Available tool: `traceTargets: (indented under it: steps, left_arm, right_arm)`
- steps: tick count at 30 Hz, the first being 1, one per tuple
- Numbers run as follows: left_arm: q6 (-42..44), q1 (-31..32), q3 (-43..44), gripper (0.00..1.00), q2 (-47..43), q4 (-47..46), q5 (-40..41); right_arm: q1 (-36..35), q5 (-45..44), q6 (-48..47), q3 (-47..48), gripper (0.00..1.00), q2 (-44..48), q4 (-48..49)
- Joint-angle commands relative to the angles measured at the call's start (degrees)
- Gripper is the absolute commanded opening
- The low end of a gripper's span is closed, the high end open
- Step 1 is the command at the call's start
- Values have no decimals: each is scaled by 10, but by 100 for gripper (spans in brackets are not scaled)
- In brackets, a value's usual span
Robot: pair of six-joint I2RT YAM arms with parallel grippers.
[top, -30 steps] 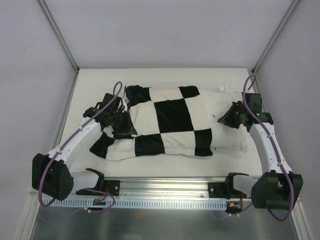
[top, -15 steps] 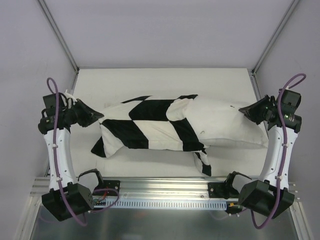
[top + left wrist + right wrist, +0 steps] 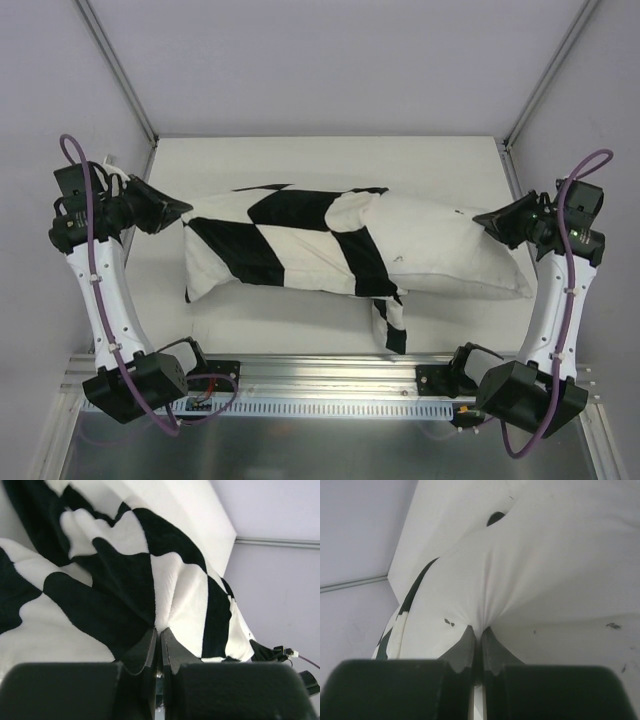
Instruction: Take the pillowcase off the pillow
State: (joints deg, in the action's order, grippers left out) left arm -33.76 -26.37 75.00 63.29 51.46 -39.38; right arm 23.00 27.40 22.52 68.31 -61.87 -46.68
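Top external view: the pillow (image 3: 460, 255) and pillowcase (image 3: 270, 245) hang stretched lengthwise over the middle of the white desk (image 3: 300, 160), strung between the two arms.

The left gripper (image 3: 183, 211) is at the left end of the bundle, by the left desk edge. The right gripper (image 3: 482, 221) is at the right end, near the right edge.

The black-and-white checkered pillowcase covers the left part of the bundle. The plain white pillow stands bare on the right, from about the middle to its right corner. One loose checkered flap (image 3: 390, 322) of the pillowcase hangs off the near side at mid-length and reaches toward the metal rail (image 3: 330, 375). A shadow shows on the desk under the near edge of the bundle; the bundle is held up off the desk.

Left wrist view: the jaws are pressed together on a pinched fold of checkered fabric, and creases fan out from the pinch point.

Right wrist view: the jaws are closed tight on a pinch of plain white pillow fabric, with creases radiating from the grip. A few small dark specks (image 3: 449, 623) mark the white surface. A sliver of checkered fabric shows at the left edge of the pillow
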Motion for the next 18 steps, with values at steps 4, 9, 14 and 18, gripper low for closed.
traceTargets:
  steps: [4,9,14,18]
  left_arm:
    - [-32,-33,92,0,-3,-112,58]
    - [-37,-33,40,0,-9,-121,53]
    - [-2,-32,-35,40,-5,-131,-3]
    - [53,15,-66,71,-47,-126,11]
  right_arm:
    - [21,-89,17,126,1,25,139]
    - [8,-113,-12,106,1,1,123]
    - [-2,-101,-42,55,81,-25,85]
    - [-38,-124,-63,-1,94,17,84]
